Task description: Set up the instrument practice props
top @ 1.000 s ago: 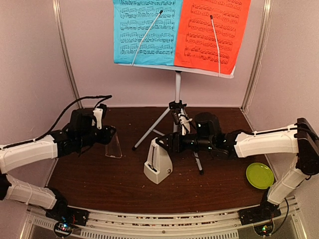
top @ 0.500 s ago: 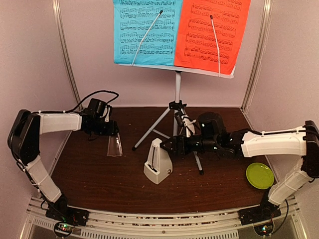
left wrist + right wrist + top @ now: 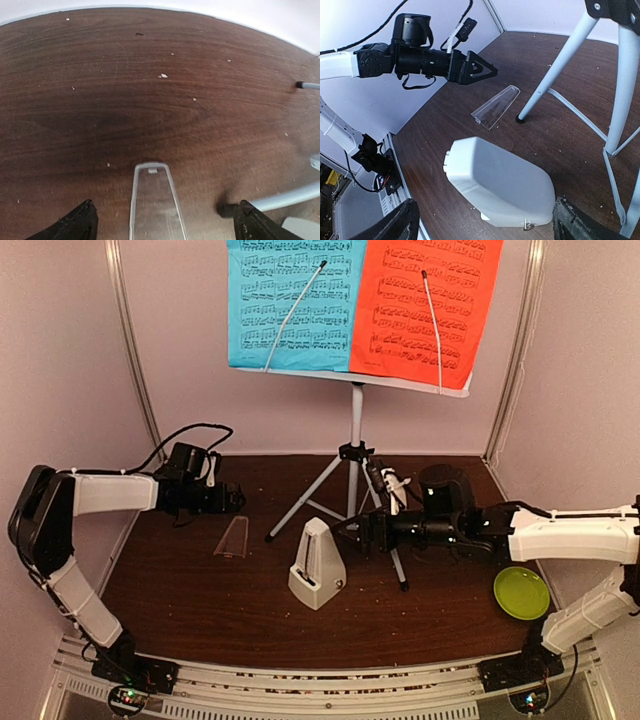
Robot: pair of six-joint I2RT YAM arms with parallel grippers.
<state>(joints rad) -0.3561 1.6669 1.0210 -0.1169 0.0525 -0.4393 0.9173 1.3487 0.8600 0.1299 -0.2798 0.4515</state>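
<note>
A small white pyramid metronome (image 3: pixel 318 565) stood on the dark wooden table (image 3: pixel 200 590), before a white tripod music stand (image 3: pixel 352 470) bearing blue (image 3: pixel 290 300) and red-orange (image 3: pixel 425 305) printed music sheets. The right gripper (image 3: pixel 352 531), spread and empty, hovered just beside the metronome. The left gripper (image 3: pixel 232 499), likewise spread and empty, hung near a clear plastic cover (image 3: pixel 232 537) lying flat.

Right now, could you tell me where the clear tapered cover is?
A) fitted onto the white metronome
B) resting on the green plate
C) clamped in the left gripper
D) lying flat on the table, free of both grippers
D: the clear tapered cover lies flat on the table, with the open left gripper not touching it.
</note>
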